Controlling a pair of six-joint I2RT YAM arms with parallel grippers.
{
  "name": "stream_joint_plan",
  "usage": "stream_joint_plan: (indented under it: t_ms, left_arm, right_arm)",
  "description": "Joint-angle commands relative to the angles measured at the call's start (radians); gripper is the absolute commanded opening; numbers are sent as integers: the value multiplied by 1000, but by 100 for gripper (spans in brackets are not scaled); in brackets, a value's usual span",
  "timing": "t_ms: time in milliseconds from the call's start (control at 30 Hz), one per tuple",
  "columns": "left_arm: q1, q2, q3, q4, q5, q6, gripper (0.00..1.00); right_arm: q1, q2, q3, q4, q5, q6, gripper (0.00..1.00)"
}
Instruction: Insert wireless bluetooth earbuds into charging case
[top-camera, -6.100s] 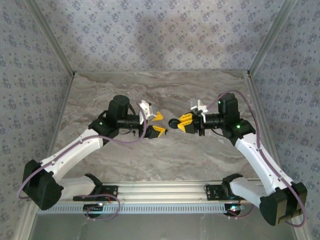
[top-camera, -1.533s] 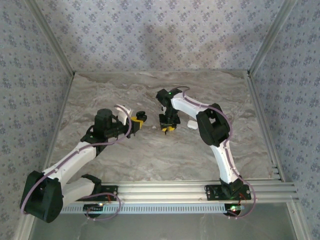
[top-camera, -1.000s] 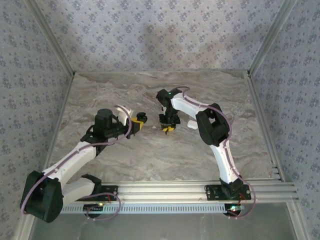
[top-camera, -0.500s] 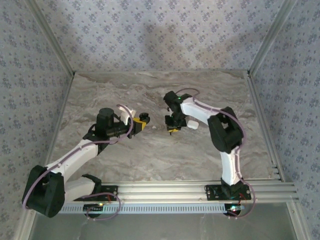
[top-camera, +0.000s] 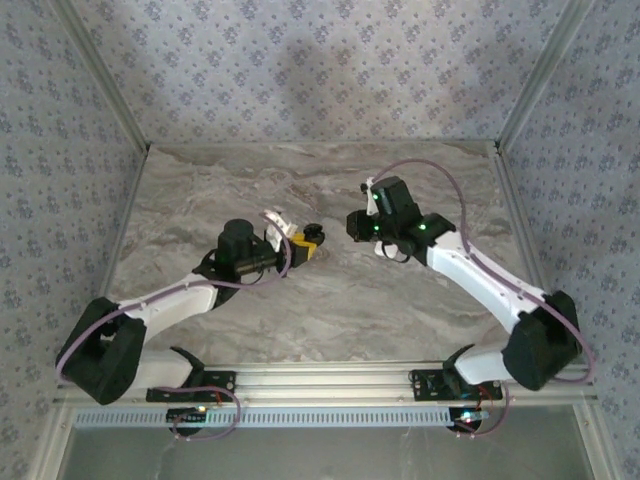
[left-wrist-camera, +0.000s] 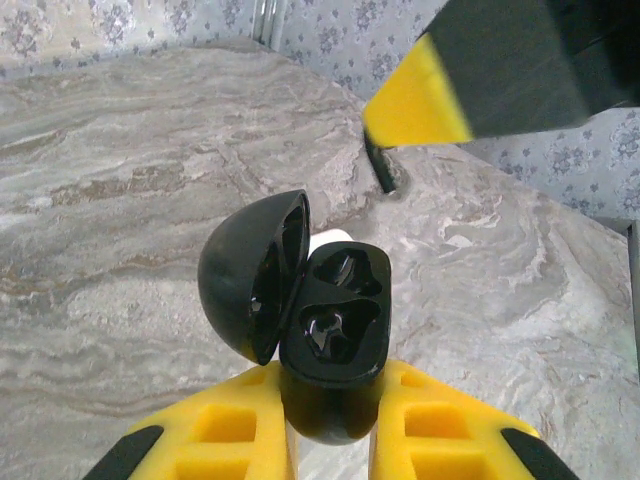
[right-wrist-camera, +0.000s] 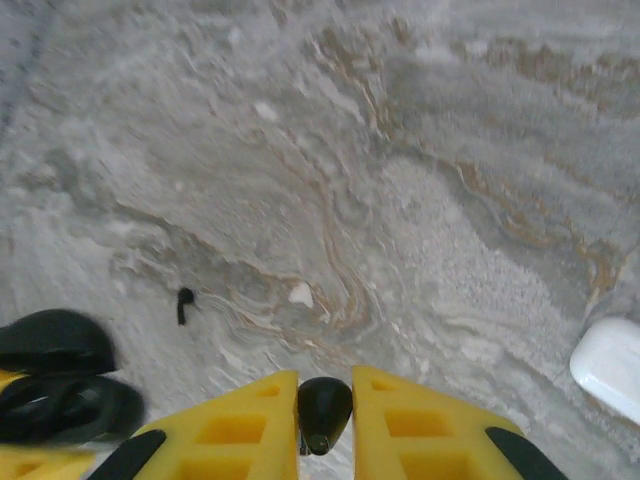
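My left gripper (left-wrist-camera: 330, 390) is shut on the base of a black charging case (left-wrist-camera: 335, 315). Its lid stands open to the left and two empty sockets face up. In the top view the case (top-camera: 314, 235) is held above the table's middle by the left gripper (top-camera: 305, 243). My right gripper (right-wrist-camera: 325, 385) is shut on a small black earbud (right-wrist-camera: 325, 408). It hovers just right of the case in the top view (top-camera: 352, 225), its yellow finger (left-wrist-camera: 418, 98) showing above the case in the left wrist view. A second black earbud (right-wrist-camera: 184, 303) lies on the table.
A glossy white pebble-like case (right-wrist-camera: 610, 368) lies on the marble to the right, and it peeks out behind the black case (left-wrist-camera: 330, 238). A tiny white bit (right-wrist-camera: 300, 294) lies on the table ahead of the right fingers. Patterned walls stand round the table.
The right gripper has lifted off the table with the earbud and swung to face left. The left gripper has carried the open case rightward, toward it.
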Motion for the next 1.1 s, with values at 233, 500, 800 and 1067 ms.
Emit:
stream_joint_plan:
  t_ms: [233, 500, 800, 1067]
  left_arm:
    - [-44, 83, 97, 192, 27, 1, 11]
    - [-50, 77, 117, 189, 47, 15, 11]
    - [-51, 35, 119, 168, 54, 23, 11]
    - [-51, 19, 122, 168, 58, 22, 12]
  right_arm:
    - [38, -185, -130, 290, 10, -37, 19]
    - [63, -188, -137, 347, -26, -65, 19]
    - [75, -171, -156, 366, -8, -67, 19]
    - [76, -156, -163, 381, -32, -57, 19]
